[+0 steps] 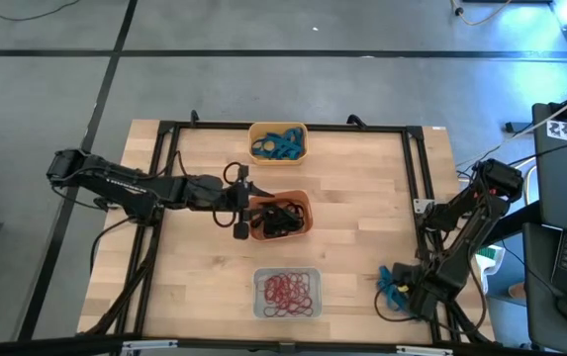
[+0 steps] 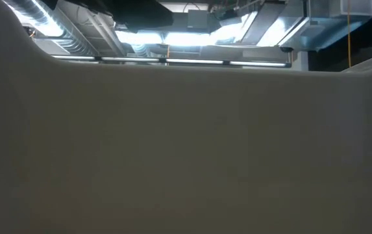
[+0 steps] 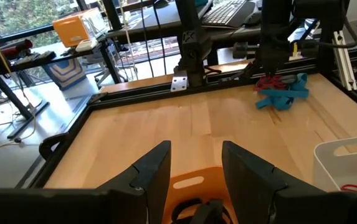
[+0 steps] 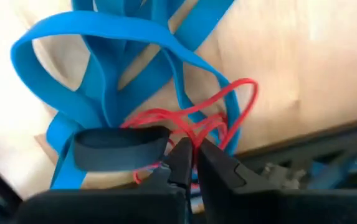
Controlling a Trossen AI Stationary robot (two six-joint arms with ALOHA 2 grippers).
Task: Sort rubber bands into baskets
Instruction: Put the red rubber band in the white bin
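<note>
Three baskets stand in a row down the table's middle. The yellow one (image 1: 277, 142) holds blue rubber bands, the red-orange one (image 1: 303, 216) black ones, the whitish one (image 1: 287, 294) red ones. A loose pile of blue bands (image 1: 394, 290) with a thin red band (image 4: 228, 106) and a black band (image 4: 119, 146) lies on the wood near the right front corner. My right gripper (image 4: 194, 155) points down into this pile, shut on the red band. My left gripper (image 3: 194, 168) hovers open over the red-orange basket's left rim (image 3: 190, 182). My right gripper pinches strands of the thin red rubber band (image 4: 198, 132) between its two fingertips, coming from above and pointing down. The band still lies in the pile on the table, tangled among the wide blue bands (image 4: 103, 62) and slack.
A black metal frame (image 1: 417, 168) runs round the work area, and its rail lies close beside the pile. The low view is blocked by a pale wall (image 2: 186, 149) right in front of the camera. Bare wood (image 1: 362, 198) lies between the baskets and the pile.
</note>
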